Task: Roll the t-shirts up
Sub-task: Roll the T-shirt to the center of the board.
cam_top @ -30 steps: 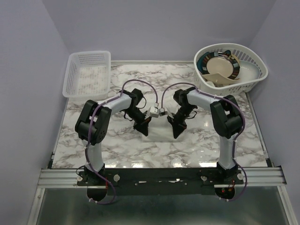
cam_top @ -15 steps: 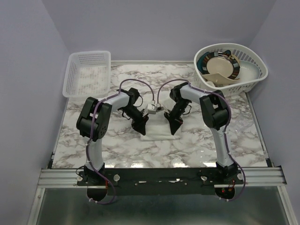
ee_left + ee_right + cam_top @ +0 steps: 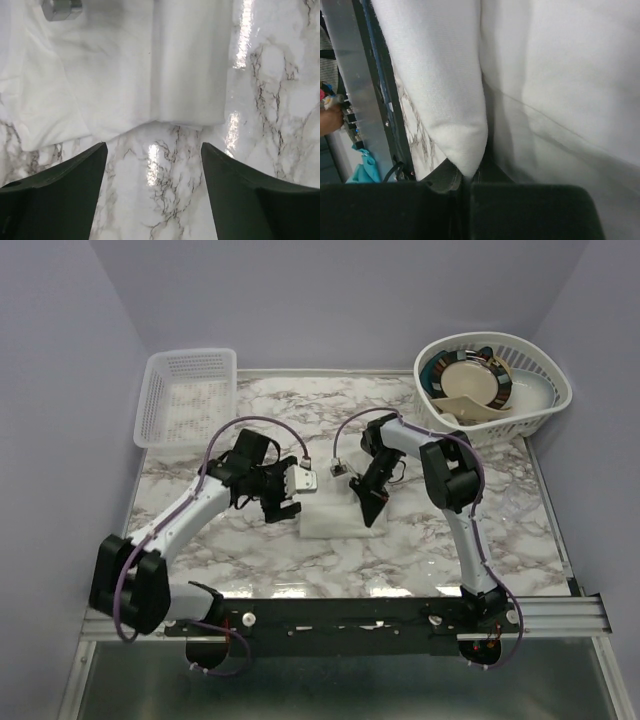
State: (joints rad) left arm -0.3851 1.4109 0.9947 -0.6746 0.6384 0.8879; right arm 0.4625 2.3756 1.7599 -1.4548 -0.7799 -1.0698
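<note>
One white t-shirt (image 3: 335, 516) lies as a small folded bundle on the marble table (image 3: 250, 550) between the two arms. My left gripper (image 3: 287, 506) stands open just left of it, holding nothing. In the left wrist view the gripper (image 3: 154, 147) frames bare marble, and the t-shirt's (image 3: 150, 70) edge lies a short way ahead of the fingertips. My right gripper (image 3: 372, 512) sits at the bundle's right end, shut on the cloth. In the right wrist view its jaws (image 3: 467, 177) pinch a rounded fold (image 3: 445, 75) of the t-shirt (image 3: 560, 75). No printed graphic shows.
An empty white mesh basket (image 3: 190, 395) stands at the back left corner. A round white basket (image 3: 490, 380) holding plates and bowls stands at the back right. The arms' metal rail (image 3: 340, 615) runs along the near edge.
My left gripper has opened, let go of the t-shirt and drawn back to the left, with its arm swung out low. The right gripper has stayed shut on the cloth, shifting slightly back.
</note>
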